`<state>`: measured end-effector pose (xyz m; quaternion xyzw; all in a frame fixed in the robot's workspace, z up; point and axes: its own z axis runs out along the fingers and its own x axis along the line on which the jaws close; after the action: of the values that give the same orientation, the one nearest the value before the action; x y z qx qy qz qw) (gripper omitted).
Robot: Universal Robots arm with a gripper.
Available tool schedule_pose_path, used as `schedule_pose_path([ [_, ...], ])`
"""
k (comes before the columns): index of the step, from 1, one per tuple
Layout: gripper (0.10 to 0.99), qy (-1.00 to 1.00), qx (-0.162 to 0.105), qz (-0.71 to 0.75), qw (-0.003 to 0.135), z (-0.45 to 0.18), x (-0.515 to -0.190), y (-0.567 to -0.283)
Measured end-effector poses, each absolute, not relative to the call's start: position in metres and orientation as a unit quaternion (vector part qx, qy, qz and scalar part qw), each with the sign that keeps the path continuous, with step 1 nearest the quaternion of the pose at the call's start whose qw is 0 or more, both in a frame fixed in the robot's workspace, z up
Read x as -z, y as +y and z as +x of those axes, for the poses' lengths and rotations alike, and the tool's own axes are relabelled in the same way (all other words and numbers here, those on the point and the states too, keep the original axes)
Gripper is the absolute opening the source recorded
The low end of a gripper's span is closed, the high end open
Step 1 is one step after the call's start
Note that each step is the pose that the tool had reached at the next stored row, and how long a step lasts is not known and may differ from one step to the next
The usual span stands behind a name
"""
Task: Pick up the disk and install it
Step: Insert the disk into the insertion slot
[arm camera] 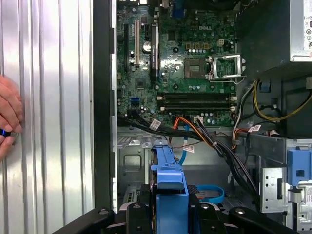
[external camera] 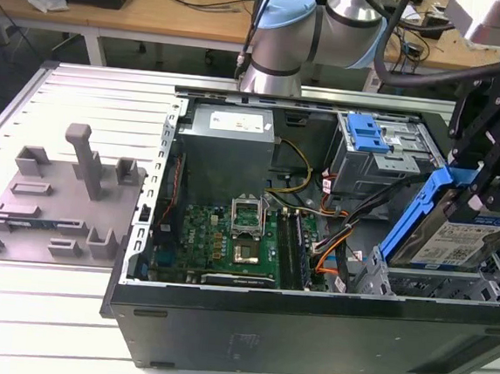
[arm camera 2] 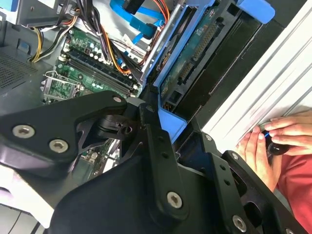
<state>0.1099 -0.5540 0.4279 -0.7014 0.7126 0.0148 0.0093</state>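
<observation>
The tool point(external camera: 473, 193) is clamped on the disk point(external camera: 452, 235), holding it steeply tilted, its lower end down at the open top of the metal drive cage point(external camera: 487, 282) in the computer case's point(external camera: 308, 328) corner at the exterior view's right. Room there is tight: the case's outer wall runs close along one side of the disk, and a bundle of orange and black cables point(external camera: 337, 243) lies just beside the cage on the side toward the green motherboard point(external camera: 219, 237). In the first wrist view the disk point(arm camera: 169, 190) shows edge-on between the tool's two black fingers point(arm camera: 136, 214), with open cage floor beyond it.

The disk is a silver rectangular drive with a blue-and-white label point(external camera: 478, 231), and a bright blue rail point(external camera: 414, 214) runs along its long edge.

Counted: one disk in the tool; one other blue-fronted carrier point(external camera: 366, 131) seated in the upper bay; one grey fixture plate point(external camera: 37, 221) with several upright posts, right beside the case on the ribbed silver table point(external camera: 37, 317). A person's two hands point(arm camera 2: 273, 141) rest on the table just outside the case wall.
</observation>
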Motion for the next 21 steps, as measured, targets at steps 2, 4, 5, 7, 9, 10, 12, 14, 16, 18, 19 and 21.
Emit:
schedule_pose_path([
  [2, 0.369, 0.713, -0.015, -0.701, 0.009, 0.11, -0.424, -0.554],
  [4, 0.369, 0.713, -0.015, -0.701, 0.009, 0.11, -0.422, -0.554],
  [5, 0.369, 0.713, -0.015, -0.701, 0.009, 0.11, -0.421, -0.554],
  [7, 0.369, 0.713, -0.015, -0.701, 0.009, 0.11, -0.419, -0.554],
  [9, 0.369, 0.713, -0.015, -0.701, 0.009, 0.11, -0.418, -0.554],
  [10, 0.369, 0.713, -0.015, -0.701, 0.009, 0.11, -0.417, -0.554],
  [12, 0.369, 0.713, -0.015, -0.701, 0.009, 0.11, -0.414, -0.554],
  [14, 0.369, 0.713, -0.015, -0.701, 0.009, 0.11, -0.412, -0.555],
  [16, 0.439, 0.713, -0.015, -0.701, 0.009, 0.11, -0.41, -0.555],
  [18, 0.439, 0.713, -0.015, -0.701, 0.009, 0.11, -0.409, -0.555],
  [19, 0.502, 0.713, -0.015, -0.701, 0.009, 0.11, -0.409, -0.555],
  [21, 0.502, 0.713, -0.015, -0.701, 0.009, 0.11, -0.409, -0.555],
])
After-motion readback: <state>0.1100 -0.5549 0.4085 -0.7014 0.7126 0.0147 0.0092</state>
